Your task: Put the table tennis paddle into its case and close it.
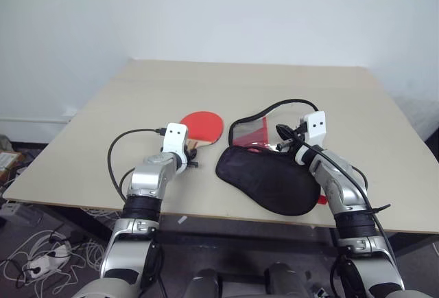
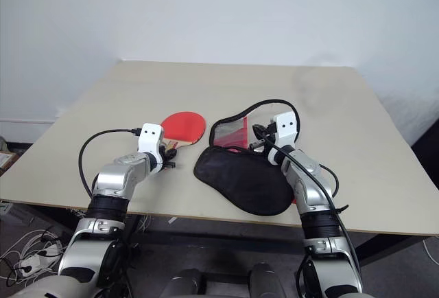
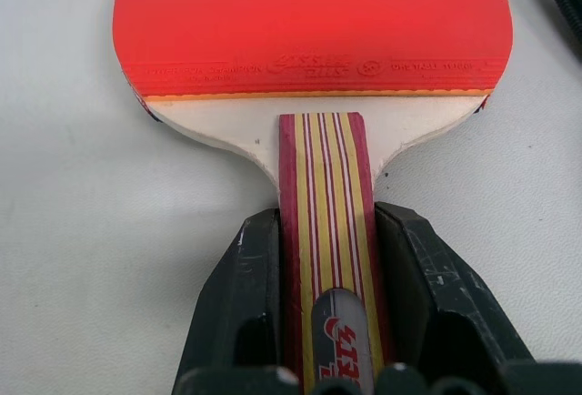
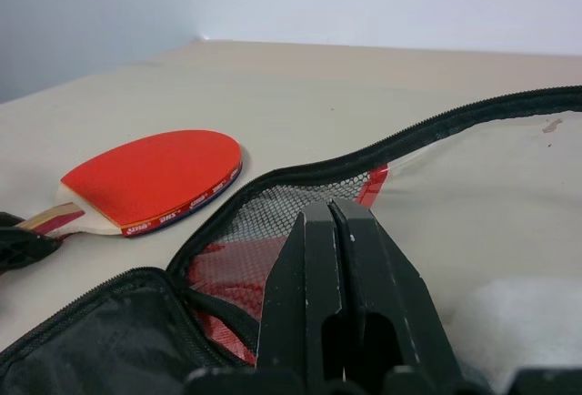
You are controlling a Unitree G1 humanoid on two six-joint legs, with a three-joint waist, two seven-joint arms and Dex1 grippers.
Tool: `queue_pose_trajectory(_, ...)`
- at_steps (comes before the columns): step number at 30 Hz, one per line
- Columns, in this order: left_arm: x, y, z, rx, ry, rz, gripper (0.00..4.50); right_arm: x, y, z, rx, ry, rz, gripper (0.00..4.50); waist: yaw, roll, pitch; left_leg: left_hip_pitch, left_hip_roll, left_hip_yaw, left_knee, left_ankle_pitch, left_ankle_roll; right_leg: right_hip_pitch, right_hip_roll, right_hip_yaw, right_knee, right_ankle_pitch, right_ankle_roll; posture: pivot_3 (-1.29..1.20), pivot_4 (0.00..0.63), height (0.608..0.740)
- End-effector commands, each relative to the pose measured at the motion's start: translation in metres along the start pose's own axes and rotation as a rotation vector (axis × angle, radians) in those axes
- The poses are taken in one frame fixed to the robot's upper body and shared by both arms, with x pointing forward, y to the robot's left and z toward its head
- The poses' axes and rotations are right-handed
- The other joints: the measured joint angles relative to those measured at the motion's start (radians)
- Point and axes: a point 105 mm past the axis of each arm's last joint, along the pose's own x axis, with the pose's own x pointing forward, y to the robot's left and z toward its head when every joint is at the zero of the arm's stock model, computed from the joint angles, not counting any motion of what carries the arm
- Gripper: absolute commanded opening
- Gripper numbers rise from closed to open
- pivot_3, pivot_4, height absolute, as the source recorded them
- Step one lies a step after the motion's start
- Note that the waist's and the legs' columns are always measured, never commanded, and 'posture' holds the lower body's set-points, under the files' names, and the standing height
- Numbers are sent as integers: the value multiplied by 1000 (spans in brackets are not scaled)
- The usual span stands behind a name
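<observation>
The table tennis paddle (image 3: 309, 22) lies flat on the table, red face up, left of the case. My left gripper (image 3: 327, 217) is shut on its striped wooden handle (image 3: 323, 167), one finger on each side; it is also visible at the paddle's near end (image 1: 193, 152). The case (image 1: 271, 178) is a black pouch lying open, with its upper flap (image 1: 250, 132), clear panel and red lining raised upright. My right gripper (image 4: 332, 208) is shut at that flap and appears to pinch it up. In the right wrist view the paddle (image 4: 155, 177) lies beyond the flap's piped edge.
The beige table (image 1: 240, 85) is bare behind the paddle and case. A small red tab (image 1: 321, 200) sticks out at the case's near right end. Cables lie on the floor (image 1: 41, 257) at the lower left, past the table's edge.
</observation>
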Motion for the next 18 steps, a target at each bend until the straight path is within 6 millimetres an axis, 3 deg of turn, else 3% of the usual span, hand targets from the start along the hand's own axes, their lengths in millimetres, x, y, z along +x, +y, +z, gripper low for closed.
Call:
queue_pose_trajectory(1, -7, -6, 34, 58, -145, -20, 1091, 4, 2, 21, -23, -67, 11, 0, 1, 0, 0, 0, 0, 0, 0, 0, 0, 0, 0, 0, 0, 0, 0, 0, 0, 740)
queue_pose_trajectory(9, -11, -3, 44, 57, -216, -9, 1091, 4, 3, 21, -24, -66, 14, 0, -1, 0, 0, -1, 0, 0, -2, 0, 0, -3, 0, 0, 0, 0, 0, 0, 0, 740)
queue_pose_trajectory(18, -24, 1, 72, 94, -383, -56, 1091, 4, 0, 22, -30, -70, 4, 0, -1, 0, 0, -2, 0, 0, -2, 0, 0, -3, 0, 0, 0, 0, 0, 0, 0, 740)
